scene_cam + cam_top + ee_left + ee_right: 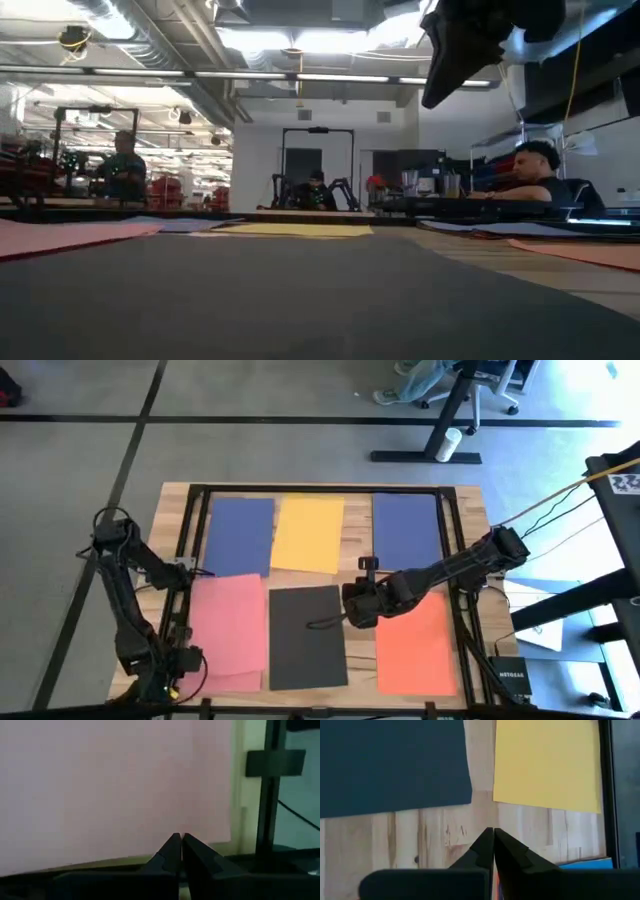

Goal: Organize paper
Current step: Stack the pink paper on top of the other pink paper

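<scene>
Black paper (307,637) lengthwise front-to-back

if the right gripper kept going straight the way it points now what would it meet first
Probably bare table wood first, in the gap between the black sheet and the yellow sheet. The right gripper is shut; its height is unclear.
</scene>
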Robot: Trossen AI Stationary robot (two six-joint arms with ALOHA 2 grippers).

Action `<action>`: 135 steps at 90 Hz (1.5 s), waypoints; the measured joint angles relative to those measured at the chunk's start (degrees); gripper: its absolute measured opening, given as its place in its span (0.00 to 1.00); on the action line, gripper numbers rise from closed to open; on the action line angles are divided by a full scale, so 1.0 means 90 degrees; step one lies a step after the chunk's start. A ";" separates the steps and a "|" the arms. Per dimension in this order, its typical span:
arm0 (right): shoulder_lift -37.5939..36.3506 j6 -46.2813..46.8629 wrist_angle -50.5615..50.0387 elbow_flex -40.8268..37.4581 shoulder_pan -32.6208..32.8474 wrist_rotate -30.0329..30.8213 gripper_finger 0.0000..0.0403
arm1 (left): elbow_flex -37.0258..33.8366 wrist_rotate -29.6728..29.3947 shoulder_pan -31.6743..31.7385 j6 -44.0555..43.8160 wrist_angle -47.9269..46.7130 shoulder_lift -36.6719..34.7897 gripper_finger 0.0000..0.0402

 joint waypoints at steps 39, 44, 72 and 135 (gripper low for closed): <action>0.0002 -0.0013 -0.0015 -0.0002 -0.0133 -0.0027 0.00 | 0.0000 0.0766 0.0119 0.1325 0.0298 0.0399 0.00; 0.0002 -0.0010 -0.0012 -0.0002 -0.0135 -0.0027 0.00 | 0.0001 0.0803 0.0164 0.1524 0.0324 0.0446 0.00; 0.0005 -0.0001 -0.0015 -0.0002 -0.0135 -0.0071 0.00 | 0.0105 0.1275 0.0284 0.2732 0.0231 0.0728 0.00; 0.0007 0.0004 -0.0015 -0.0002 -0.0213 -0.0141 0.00 | 0.1311 0.0781 0.0848 0.4079 -0.0419 0.1125 0.00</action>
